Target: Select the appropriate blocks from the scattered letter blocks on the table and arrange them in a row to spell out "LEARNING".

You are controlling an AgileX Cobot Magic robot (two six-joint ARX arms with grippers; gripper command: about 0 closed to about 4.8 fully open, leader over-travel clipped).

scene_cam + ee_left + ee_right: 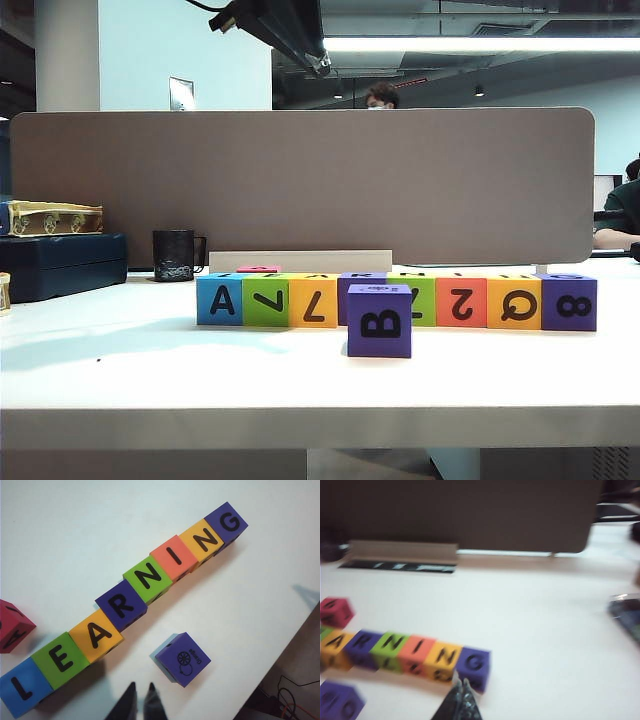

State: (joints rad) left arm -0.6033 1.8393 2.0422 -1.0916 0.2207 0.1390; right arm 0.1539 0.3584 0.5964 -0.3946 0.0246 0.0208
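Note:
Eight letter blocks stand in a touching row on the white table [120, 360]. Seen from the left wrist, their tops read LEARNING, from the blue L [15, 687] to the purple G [226, 522]. The exterior view shows the same row [300, 302] by its front faces. My left gripper [142, 686] hangs shut and empty high above the row and the purple B cube [182, 659] [379, 320]. My right gripper [460, 682] is shut and empty, high above the table. Only the left gripper shows in the exterior view.
A red block [12, 625] [258, 268] lies behind the row's L end. The grey-brown partition [300, 180] closes the back, with a black mug [174, 255] and a dark blue box [60, 265] at its left. A dark arm part [280, 30] hangs overhead.

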